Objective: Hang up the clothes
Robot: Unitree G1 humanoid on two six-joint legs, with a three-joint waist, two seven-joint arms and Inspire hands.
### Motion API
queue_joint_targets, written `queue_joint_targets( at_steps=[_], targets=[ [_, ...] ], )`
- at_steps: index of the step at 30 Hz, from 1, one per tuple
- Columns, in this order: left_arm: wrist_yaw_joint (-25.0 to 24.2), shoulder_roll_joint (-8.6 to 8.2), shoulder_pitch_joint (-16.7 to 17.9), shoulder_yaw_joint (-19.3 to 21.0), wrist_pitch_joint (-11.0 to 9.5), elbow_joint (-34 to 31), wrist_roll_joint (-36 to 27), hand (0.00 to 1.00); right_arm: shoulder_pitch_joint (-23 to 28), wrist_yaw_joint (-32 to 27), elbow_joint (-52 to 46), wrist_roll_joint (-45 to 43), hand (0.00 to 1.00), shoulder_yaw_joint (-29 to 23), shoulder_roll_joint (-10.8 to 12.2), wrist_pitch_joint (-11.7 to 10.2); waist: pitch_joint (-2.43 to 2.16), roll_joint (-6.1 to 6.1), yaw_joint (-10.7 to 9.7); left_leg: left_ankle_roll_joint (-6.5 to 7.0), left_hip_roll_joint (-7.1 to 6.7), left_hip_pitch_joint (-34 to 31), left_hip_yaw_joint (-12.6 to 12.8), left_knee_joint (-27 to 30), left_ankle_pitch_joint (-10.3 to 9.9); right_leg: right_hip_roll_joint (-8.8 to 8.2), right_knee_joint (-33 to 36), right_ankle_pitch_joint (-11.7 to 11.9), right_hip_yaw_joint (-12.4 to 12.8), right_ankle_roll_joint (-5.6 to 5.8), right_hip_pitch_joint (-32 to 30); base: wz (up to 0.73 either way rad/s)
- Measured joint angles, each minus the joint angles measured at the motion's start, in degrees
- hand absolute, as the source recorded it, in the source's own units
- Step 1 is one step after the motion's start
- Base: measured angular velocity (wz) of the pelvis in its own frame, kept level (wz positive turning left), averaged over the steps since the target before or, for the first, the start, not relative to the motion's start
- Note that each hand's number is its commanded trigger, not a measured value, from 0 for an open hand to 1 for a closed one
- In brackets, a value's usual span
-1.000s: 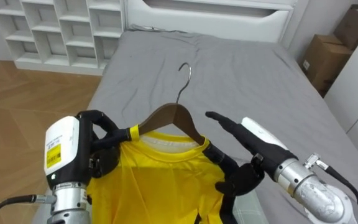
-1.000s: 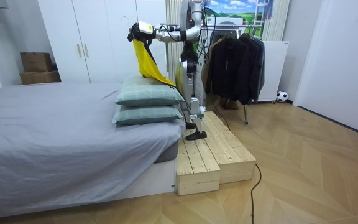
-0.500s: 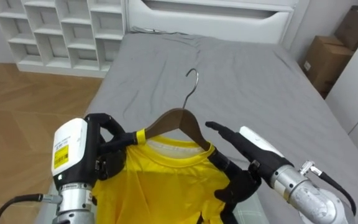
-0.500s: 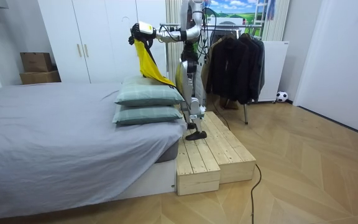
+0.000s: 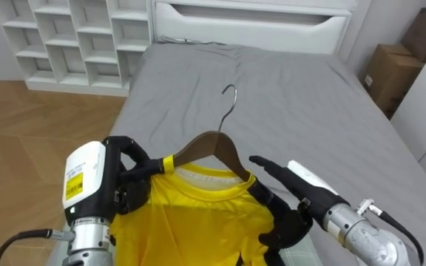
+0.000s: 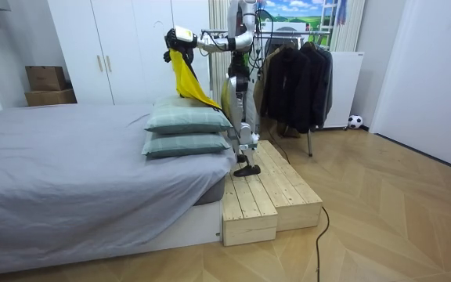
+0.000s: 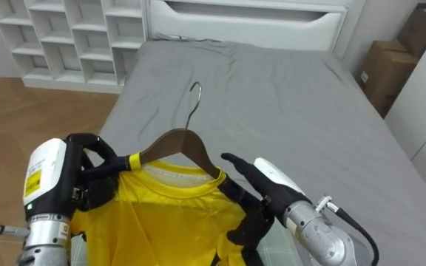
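A brown wooden hanger (image 5: pixel 213 140) with a metal hook (image 5: pixel 230 94) carries a yellow shirt (image 5: pixel 198 214) low in the eye views, above the bed. My left hand (image 5: pixel 128 185) is curled round the hanger's left arm and the shirt's collar edge. My right hand (image 5: pixel 305 181) is at the shirt's right shoulder: it is open, its fingers straight and its thumb apart. In the room view I stand on a wooden platform (image 6: pixel 261 196) beside the bed, holding the yellow shirt (image 6: pixel 180 70) up at chest height.
A grey bed (image 5: pixel 294 96) stretches ahead, with white cube shelves (image 5: pixel 65 37) at the far left and a cardboard box (image 5: pixel 390 74) at the right. In the room view two pillows (image 6: pixel 186 129) lie under the shirt and a rack of dark clothes (image 6: pixel 296 74) stands behind me.
The view has shifted a little. The hanger and shirt sit about the same in my left hand. My right hand has drawn slightly lower and nearer along the shirt's right shoulder.
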Motion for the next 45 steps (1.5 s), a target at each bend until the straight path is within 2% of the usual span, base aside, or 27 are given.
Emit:
queue_joint_targets(
  at_steps=[8,16,20,30,39,45],
  targets=[
    [0.3,-0.47,0.0,0.0,0.0,0.0,-0.2,1.00,0.0,-2.0,6.3,-0.1,0.00,0.3,1.9,0.0,0.18,-0.39,0.0,0.00,-0.04,0.4,0.1,-0.1,0.0,-0.14,-0.3,0.0,-0.5,0.04,0.8,0.01],
    [0.3,-0.82,0.0,0.0,0.0,0.0,-0.3,1.00,0.0,-3.1,6.4,0.2,0.00,0.3,3.0,0.0,0.34,-0.74,0.1,0.00,0.05,0.4,-0.2,-0.2,0.0,-0.04,-0.7,0.0,-0.8,0.04,1.2,0.01],
    [0.3,-1.67,0.0,-0.1,0.0,0.0,1.0,1.00,0.0,-4.5,6.2,0.0,0.00,0.7,3.6,0.0,0.54,-1.02,0.3,0.00,0.00,0.1,-0.3,-0.2,0.0,-0.07,-0.9,0.0,-0.9,0.06,1.0,0.02],
    [-0.9,-1.64,-0.1,-1.2,1.1,0.0,1.0,1.00,-1.1,-4.9,6.2,0.0,0.00,2.0,4.2,0.0,0.75,-0.73,0.3,0.00,0.00,-0.3,-0.4,-0.2,0.0,-0.09,-1.0,0.0,-1.1,0.08,0.8,0.00],
    [-1.4,-1.59,-0.1,-3.2,3.0,0.0,1.8,1.00,-1.5,-5.3,6.2,0.1,0.00,3.2,4.6,0.0,0.76,-0.71,0.4,0.00,0.00,-0.2,-0.4,-0.2,0.0,-0.08,-0.8,0.0,-1.1,0.08,0.8,0.00],
    [-1.5,-1.68,-0.1,-3.6,3.4,0.0,2.8,1.00,-1.5,-5.3,6.7,0.1,0.00,3.3,4.6,0.0,0.76,-0.70,0.4,0.00,0.03,-0.2,-0.4,-0.2,0.0,-0.06,-0.8,0.0,-1.1,0.08,0.8,0.00]
  ],
)
